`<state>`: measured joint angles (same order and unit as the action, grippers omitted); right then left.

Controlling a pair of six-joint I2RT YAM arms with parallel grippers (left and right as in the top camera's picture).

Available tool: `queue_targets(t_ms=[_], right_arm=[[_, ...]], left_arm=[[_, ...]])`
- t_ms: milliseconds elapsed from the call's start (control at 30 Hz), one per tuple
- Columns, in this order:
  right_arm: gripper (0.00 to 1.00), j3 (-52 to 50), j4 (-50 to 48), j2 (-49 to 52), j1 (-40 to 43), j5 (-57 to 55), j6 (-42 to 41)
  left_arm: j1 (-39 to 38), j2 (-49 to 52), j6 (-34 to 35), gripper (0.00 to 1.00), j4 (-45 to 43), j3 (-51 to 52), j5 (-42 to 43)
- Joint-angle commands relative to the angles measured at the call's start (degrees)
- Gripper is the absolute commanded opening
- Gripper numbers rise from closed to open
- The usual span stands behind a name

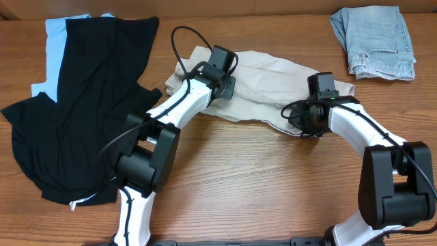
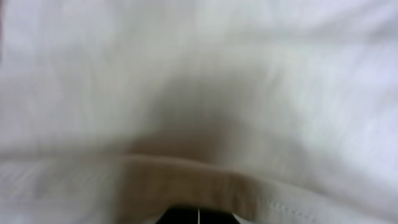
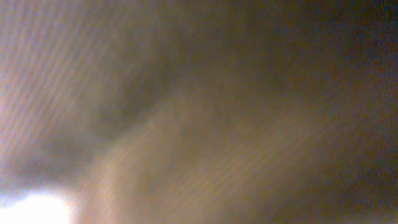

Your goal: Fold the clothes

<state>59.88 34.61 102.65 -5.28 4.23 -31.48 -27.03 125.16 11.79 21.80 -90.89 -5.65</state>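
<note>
The clothes in hand are beige shorts [image 1: 266, 78], lying bunched and stretched sideways across the middle of the table. My left gripper [image 1: 225, 80] sits on their left part, my right gripper [image 1: 300, 116] at their right end. In the left wrist view the pale cloth [image 2: 199, 74] fills the frame, and a folded hem lies right over the dark, shut left gripper [image 2: 199, 216]. The right wrist view shows only blurred beige cloth [image 3: 205, 137] pressed close to the lens, so the right fingers are hidden.
A large black garment [image 1: 89, 102] spreads over the left side, lying on a light blue one [image 1: 58, 48]. Folded faded denim [image 1: 374, 41] rests at the back right. Bare wooden table [image 1: 273, 184] lies in front of the shorts.
</note>
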Motion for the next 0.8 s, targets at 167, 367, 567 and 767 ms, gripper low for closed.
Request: queue_targets(t_ms=[167, 367, 567, 767], right_arm=[[0.09, -0.24, -3.19, 0.13, 0.09, -0.04, 1.31], [0.12, -0.15, -12.24, 0.13, 0.20, -0.02, 2.36], [0.12, 4.94, -17.44, 0.13, 0.20, 0.96, 2.38], [0.13, 5.90, -27.52, 0.96, 0.20, -9.03, 0.61]], left_arm=[[-0.28, 4.04, 1.57, 0.08, -20.57, 0.09, -7.21], [-0.26, 6.67, 3.30, 0.08, -25.09, 0.09, -9.88], [0.09, 2.56, 3.43, 0.04, -22.69, 0.00, -13.94], [1.73, -4.72, 4.20, 0.07, -17.29, -0.02, -13.77]])
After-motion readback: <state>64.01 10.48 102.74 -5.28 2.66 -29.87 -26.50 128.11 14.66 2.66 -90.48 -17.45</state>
